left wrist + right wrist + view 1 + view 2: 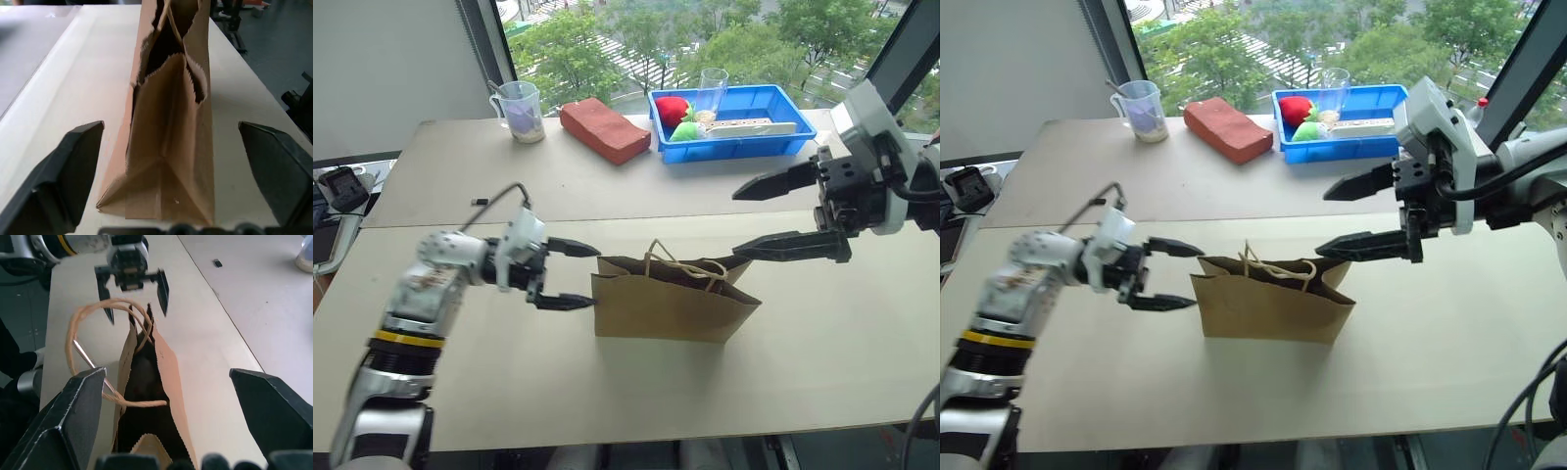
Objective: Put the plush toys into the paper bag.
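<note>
While the bag stands upright mid-surface, its long axis runs between both hands: left hand spread wide just beside its left end, empty; right hand equally wide over its right end. Inside looks dark; toys cannot be made out. Beyond sit a brick, cup and blue tray.

brick-shaped block lies between measuring cup and blue tray.
</note>
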Motion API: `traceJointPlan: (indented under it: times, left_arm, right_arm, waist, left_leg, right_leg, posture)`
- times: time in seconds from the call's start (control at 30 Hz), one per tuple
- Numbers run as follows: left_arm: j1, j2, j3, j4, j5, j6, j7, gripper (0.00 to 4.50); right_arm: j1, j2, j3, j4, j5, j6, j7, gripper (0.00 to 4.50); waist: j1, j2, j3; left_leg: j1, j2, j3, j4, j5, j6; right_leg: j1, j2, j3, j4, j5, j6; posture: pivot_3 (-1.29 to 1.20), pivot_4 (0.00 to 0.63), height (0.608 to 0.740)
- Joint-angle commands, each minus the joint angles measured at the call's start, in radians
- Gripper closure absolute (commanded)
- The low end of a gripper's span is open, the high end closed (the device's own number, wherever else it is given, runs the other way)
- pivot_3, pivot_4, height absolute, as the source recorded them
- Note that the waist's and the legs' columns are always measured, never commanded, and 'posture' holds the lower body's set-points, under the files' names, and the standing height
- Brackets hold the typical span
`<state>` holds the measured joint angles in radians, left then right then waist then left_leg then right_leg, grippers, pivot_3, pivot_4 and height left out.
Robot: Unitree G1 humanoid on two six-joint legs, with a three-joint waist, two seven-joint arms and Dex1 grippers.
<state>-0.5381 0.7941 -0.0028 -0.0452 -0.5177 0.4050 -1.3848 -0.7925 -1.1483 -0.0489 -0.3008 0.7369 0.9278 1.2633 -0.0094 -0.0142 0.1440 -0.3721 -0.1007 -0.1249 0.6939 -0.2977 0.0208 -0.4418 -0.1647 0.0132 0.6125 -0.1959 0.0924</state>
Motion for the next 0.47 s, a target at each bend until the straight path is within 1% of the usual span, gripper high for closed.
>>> traceJointPlan:
  times: [0.03,0.1,0.17,0.27,0.4,0.47]
  left_arm:
    - [-0.091,0.133,0.085,-0.091,-0.013,0.156,0.078,0.02]
    - [-0.155,0.184,0.113,-0.079,-0.020,0.213,0.109,0.02]
    - [-0.182,0.208,0.119,-0.073,-0.022,0.258,0.139,0.02]
    - [-0.171,0.210,0.120,-0.064,-0.001,0.233,0.147,0.02]
    - [-0.155,0.194,0.110,-0.065,0.010,0.215,0.163,0.02]
    - [-0.151,0.184,0.112,-0.068,0.022,0.172,0.168,0.02]
  right_arm:
    - [0.078,-0.051,-0.090,-0.010,-0.050,-0.084,0.005,0.00]
    - [0.123,-0.071,-0.121,0.003,-0.064,-0.104,0.005,0.00]
    - [0.144,-0.077,-0.135,0.010,-0.070,-0.116,-0.003,0.00]
    - [0.154,-0.062,-0.125,0.028,-0.091,-0.144,-0.017,0.00]
    - [0.146,-0.030,-0.106,0.044,-0.101,-0.157,-0.037,0.00]
    - [0.146,-0.022,-0.102,0.048,-0.103,-0.161,-0.038,0.00]
  waist:
    - [0.003,0.000,0.001]
    - [0.003,0.000,0.001]
    - [0.000,0.001,0.001]
    - [-0.004,0.003,0.001]
    - [-0.008,0.003,0.001]
    - [-0.008,0.003,0.001]
  left_leg:
    - [0.000,0.000,0.000,0.000,0.000,0.000]
    - [0.000,-0.002,0.000,0.000,0.000,0.000]
    - [0.001,-0.002,0.001,0.000,0.000,0.000]
    - [0.004,-0.002,0.003,-0.001,0.000,0.000]
    - [0.004,0.000,0.004,0.000,0.000,-0.001]
    - [0.003,0.000,0.004,0.000,0.000,-0.001]
  right_leg:
    - [0.000,0.000,0.000,0.000,0.000,0.000]
    - [0.001,0.001,0.000,0.000,0.000,0.000]
    - [0.001,0.000,0.000,0.000,0.000,0.000]
    - [0.002,0.000,0.000,0.000,0.000,0.000]
    - [0.001,0.001,0.000,0.000,0.000,0.000]
    - [0.001,0.000,0.001,0.000,0.000,0.000]
  posture:
    - [0.00,0.150,0.740]
    - [0.00,0.150,0.740]
    - [0.00,0.150,0.740]
    - [0.00,0.150,0.740]
    - [0.00,0.150,0.740]
    - [0.00,0.150,0.740]
